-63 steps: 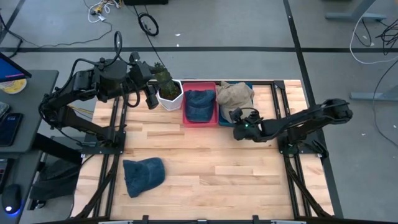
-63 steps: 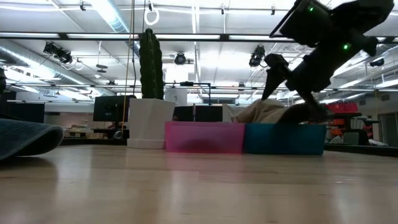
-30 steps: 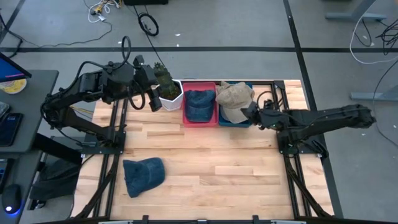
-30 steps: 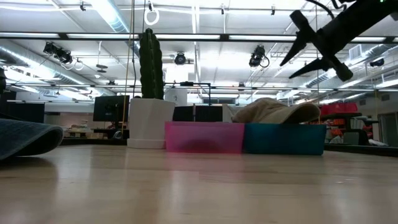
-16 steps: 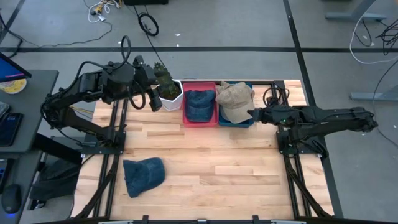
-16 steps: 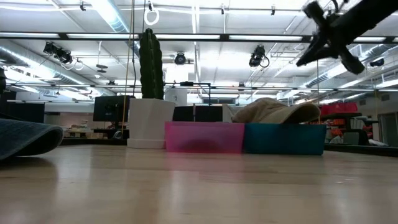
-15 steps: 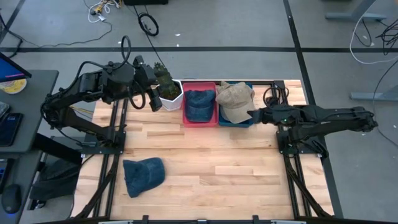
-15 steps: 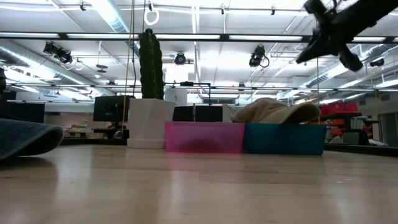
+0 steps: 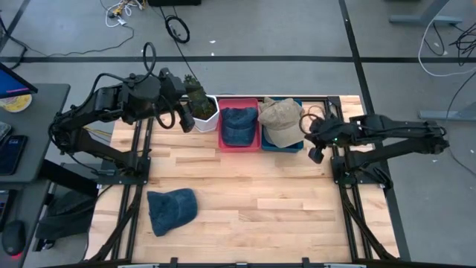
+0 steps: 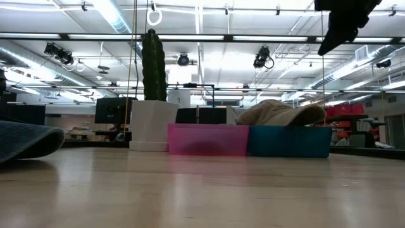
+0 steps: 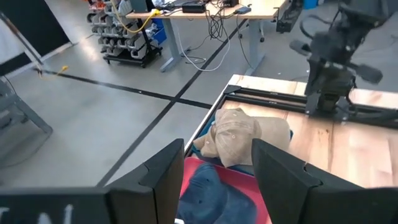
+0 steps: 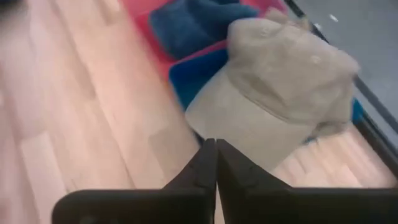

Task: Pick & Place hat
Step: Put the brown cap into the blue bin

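High view: tan cap [image 9: 281,121] sits in blue bin [image 9: 293,144], my right claw [image 9: 314,155] pinched empty; denim hat [image 9: 172,210] awaits on worktop [image 9: 260,201].

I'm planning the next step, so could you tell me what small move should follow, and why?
Probably open the right gripper and bring it back to the tan hat at the blue bin: the brim hangs over the edge, and the fingers are shut, holding nothing.
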`<state>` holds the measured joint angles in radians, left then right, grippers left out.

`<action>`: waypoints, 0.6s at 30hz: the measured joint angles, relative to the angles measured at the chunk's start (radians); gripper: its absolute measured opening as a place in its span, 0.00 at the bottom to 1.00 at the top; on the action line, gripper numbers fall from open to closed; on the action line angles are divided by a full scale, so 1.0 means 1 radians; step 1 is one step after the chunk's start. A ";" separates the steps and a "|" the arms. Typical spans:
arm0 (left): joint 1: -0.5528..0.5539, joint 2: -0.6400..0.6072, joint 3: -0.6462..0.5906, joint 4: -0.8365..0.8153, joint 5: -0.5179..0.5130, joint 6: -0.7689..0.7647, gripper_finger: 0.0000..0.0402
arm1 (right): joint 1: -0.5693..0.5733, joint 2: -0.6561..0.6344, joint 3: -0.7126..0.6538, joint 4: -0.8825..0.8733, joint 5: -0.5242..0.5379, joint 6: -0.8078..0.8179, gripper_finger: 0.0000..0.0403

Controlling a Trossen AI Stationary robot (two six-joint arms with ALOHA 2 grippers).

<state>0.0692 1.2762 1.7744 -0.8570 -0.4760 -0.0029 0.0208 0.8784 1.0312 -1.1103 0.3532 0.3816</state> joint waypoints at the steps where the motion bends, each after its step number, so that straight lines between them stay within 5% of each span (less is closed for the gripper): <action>1: 0.000 0.000 0.000 0.000 -0.001 -0.014 0.47 | 0.000 0.005 -0.007 0.013 -0.015 -0.033 0.03; 13: 0.000 0.018 0.000 0.004 -0.071 -0.099 0.47 | 0.000 0.117 -0.074 0.029 0.006 -0.493 0.06; 18: 0.000 0.053 0.000 0.018 -0.075 -0.099 0.47 | 0.000 0.170 -0.090 0.013 -0.022 -0.590 0.18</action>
<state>0.0690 1.3295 1.7744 -0.8388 -0.5509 -0.1017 0.0204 1.0487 0.9411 -1.0975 0.3317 -0.2082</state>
